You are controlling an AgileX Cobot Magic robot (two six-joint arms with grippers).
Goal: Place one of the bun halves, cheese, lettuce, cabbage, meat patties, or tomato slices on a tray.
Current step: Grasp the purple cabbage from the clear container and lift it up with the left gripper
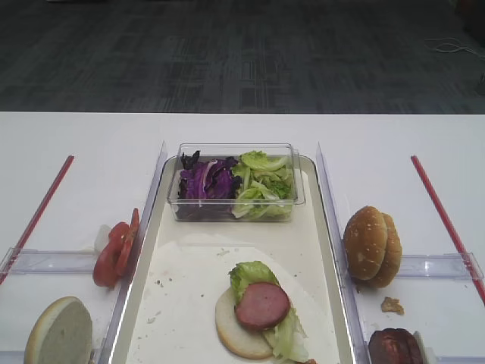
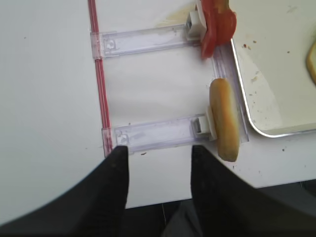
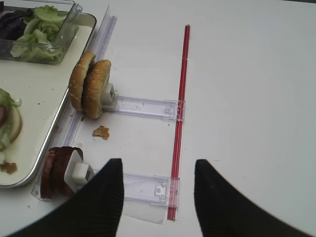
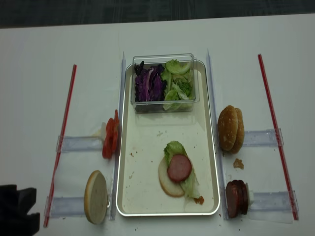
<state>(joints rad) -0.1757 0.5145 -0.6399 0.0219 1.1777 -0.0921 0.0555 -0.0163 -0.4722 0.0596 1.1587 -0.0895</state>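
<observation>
Both black grippers, left point(image 2: 159, 163) and right point(image 3: 157, 180), hover open and empty; reach twelve o'clock for purple cabbage strips point(image 1: 204, 180), pinching gently above the long silver metal tray point(image 1: 148, 246).

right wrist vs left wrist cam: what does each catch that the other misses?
Right wrist only: the two sesame-topped golden bun halves standing on edge, the dark reddish-brown meat patties, the clear plastic tub with light green crinkly lettuce, a brown crumb on the table, and the right gripper, open and empty.

Left wrist only: the bright red tomato slices, a plain pale-crusted bun half on edge, and the left gripper, open and empty.

Both: an edge of the shiny silver metal tray, plus clear plastic holder rails and a red strip.
</observation>
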